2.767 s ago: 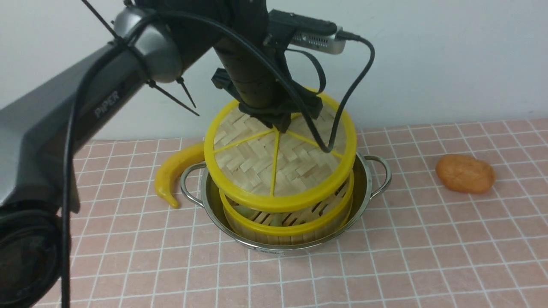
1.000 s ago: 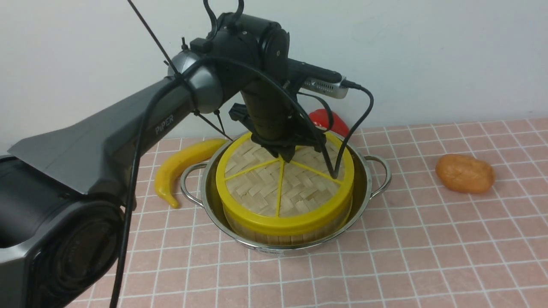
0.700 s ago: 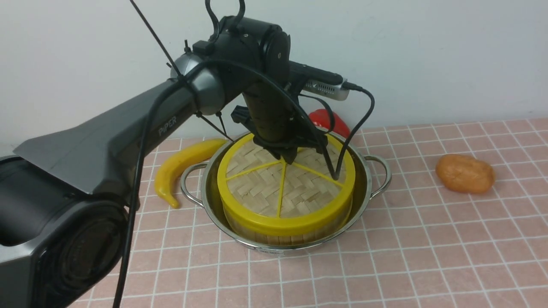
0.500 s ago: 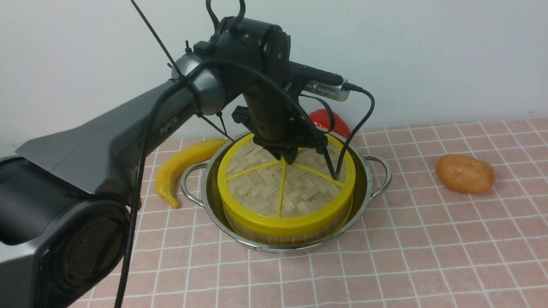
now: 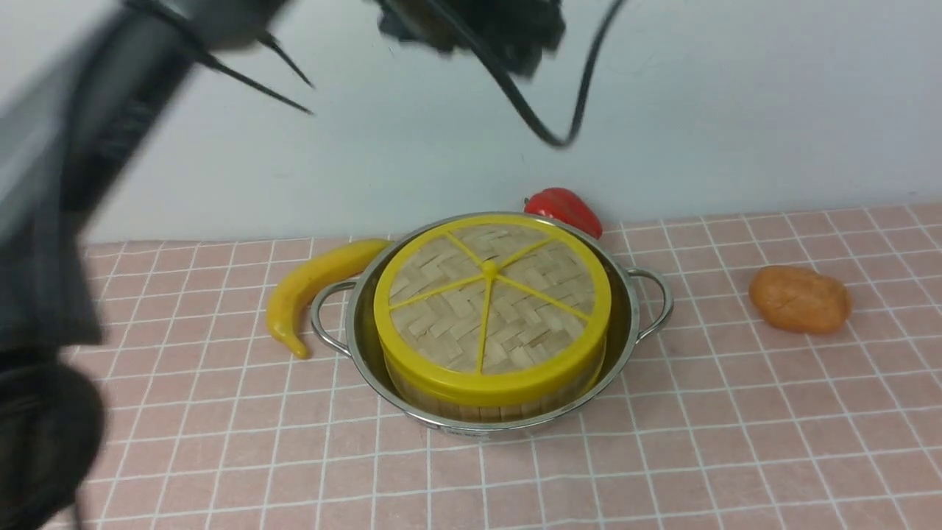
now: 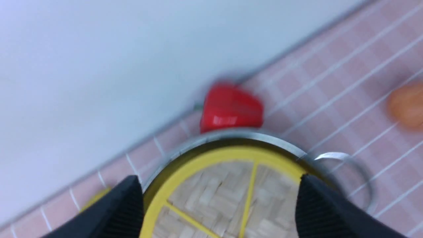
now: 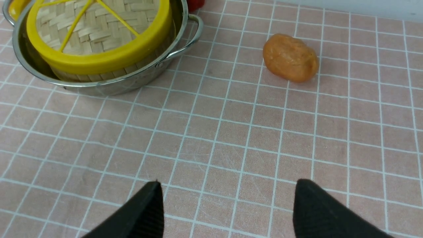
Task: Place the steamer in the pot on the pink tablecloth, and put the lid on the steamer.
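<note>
**Wrapping up: lid seated, both grippers empty**

We see the lid (image 5: 489, 309) lying flat on the steamer (image 5: 471, 406), yellow rims matched all round, so it needs no nudging. The steamer stands inside the pot (image 5: 625, 294), with only a strip of its bamboo wall showing. The pot sits mid pink tablecloth (image 5: 662, 442).

The left gripper (image 6: 219, 185) hangs well above the pot, blurred in the front view. Its jaws are spread wide with nothing between them, so the lid rests on the steamer alone. The right gripper (image 7: 227, 185) also has wide, empty jaws. It sits over bare cloth at the pot's 4 o'clock, out of the way.

Clutter:
- banana (image 5: 309, 287) at 9 o'clock, just beside a handle
- red pepper (image 5: 563, 210) at 1 o'clock
- orange lump (image 5: 798, 298) at 3 o'clock, well apart

We judge both placements done.
</note>
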